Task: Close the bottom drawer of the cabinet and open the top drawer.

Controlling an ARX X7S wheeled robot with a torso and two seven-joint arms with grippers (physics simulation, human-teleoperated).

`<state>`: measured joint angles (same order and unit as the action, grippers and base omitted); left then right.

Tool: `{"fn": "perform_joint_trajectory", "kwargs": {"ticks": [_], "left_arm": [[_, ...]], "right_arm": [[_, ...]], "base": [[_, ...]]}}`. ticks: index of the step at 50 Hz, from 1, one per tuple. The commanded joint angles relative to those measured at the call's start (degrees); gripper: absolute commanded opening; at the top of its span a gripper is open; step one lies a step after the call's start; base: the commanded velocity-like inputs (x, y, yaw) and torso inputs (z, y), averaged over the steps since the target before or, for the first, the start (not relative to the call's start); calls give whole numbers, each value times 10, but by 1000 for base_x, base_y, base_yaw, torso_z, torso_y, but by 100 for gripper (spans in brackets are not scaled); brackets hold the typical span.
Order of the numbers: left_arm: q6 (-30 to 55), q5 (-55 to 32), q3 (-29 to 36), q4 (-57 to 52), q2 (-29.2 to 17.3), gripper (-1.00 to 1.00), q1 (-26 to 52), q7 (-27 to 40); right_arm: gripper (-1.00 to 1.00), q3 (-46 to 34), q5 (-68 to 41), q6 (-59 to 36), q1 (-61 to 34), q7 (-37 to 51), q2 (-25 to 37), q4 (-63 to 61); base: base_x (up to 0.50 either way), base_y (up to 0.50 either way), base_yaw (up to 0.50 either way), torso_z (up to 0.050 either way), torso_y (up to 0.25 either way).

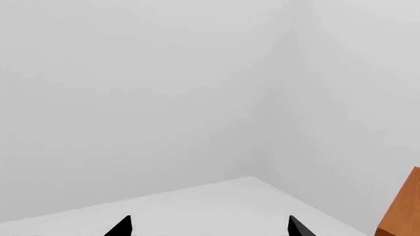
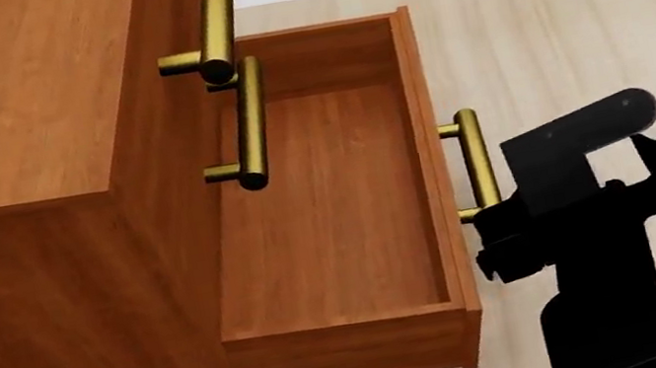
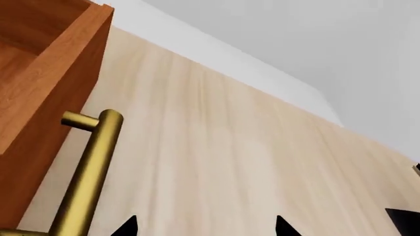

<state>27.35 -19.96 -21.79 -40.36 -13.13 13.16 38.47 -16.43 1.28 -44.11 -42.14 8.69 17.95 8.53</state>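
The right hand (image 3: 206, 227), fingers spread and empty, hangs just beside the bottom drawer (image 2: 333, 213), which juts fully out of the cabinet (image 2: 41, 222). Closing comes first: I'd say push its front inward.

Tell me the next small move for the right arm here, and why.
Probably ease the right gripper sideways onto the bottom drawer's brass handle and push. That drawer stands pulled out and empty, the handle lies just beside the open fingertips, and the top drawer looks shut.
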Motion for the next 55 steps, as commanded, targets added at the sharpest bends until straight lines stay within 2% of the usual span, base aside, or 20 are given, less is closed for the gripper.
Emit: {"fn": "perform_joint_trajectory", "kwargs": {"ticks": [1,25,38,45,55], "left_arm": [[26,-14,-3,-12,-10,100,14,10],[23,-20,-1,-9,-14,100,12,13],[23,-26,-1,-10,-16,100,10,15],[19,-28,-1,-6,-16,100,9,14],[19,-32,-2,-7,-17,100,8,17]], "right_arm": [[100,-28,-14,9,-2,-14,-18,5],[100,-71,-33,14,-17,-48,-58,10],[100,-110,-30,46,-63,-64,-92,70],[100,-111,-47,54,-77,-79,-109,94],[100,-71,-111,39,-101,-110,-143,138]], "base": [[0,0,0,0,0],[0,0,0,0,0],[0,0,0,0,0],[0,0,1,0,0],[0,0,1,0,0]]}}
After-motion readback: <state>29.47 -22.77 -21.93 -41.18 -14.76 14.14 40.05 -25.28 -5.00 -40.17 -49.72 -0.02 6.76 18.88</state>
